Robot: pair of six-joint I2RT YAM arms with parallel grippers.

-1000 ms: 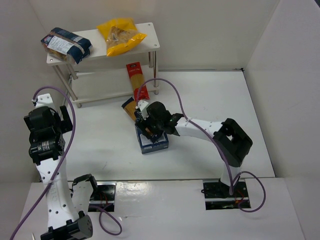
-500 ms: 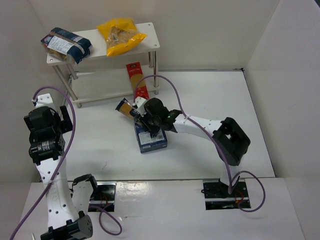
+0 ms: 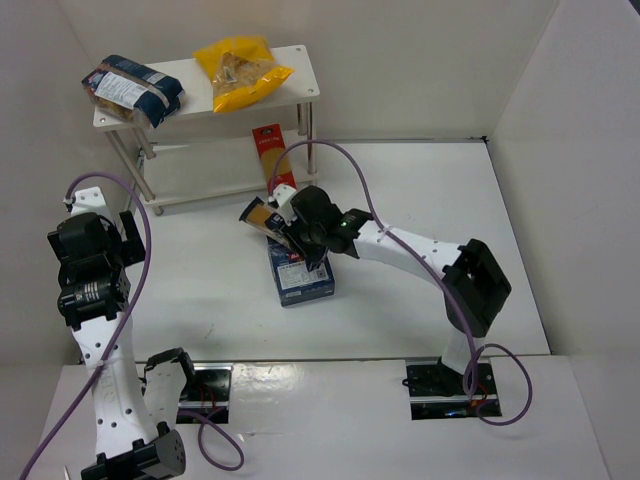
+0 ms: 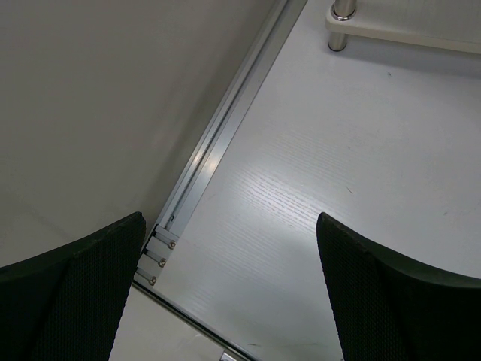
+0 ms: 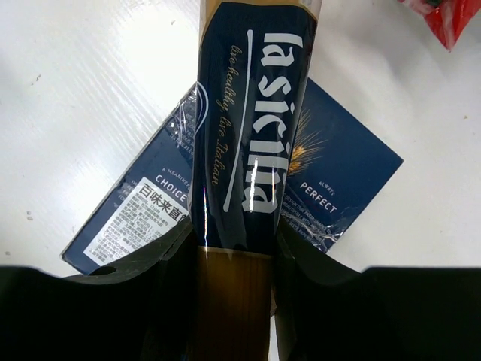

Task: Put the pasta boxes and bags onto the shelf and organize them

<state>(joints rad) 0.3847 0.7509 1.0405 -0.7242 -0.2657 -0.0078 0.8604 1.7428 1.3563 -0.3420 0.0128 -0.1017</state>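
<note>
At the far left, the left gripper [image 4: 233,295] hangs parked over bare table by the wall, jaws apart and empty, probably to keep clear. On the shelf [image 3: 296,58] top board lie the dark blue bag [image 3: 132,90] and the yellow bag [image 3: 240,72]. A red spaghetti pack [image 3: 272,150] lies on the shelf's lower board by its right legs. The right gripper [image 5: 233,263] is clamped across an amber spaghetti pack [image 5: 252,128], lifted over the dark blue box [image 5: 346,180], seemingly bound for the shelf. Its navy sleeve reads "la sicilia", with script that looks like "live healthy, live Italian". The box shows "ALWAYS PERFECT" and "CHOICE" above Chinese print.
</note>
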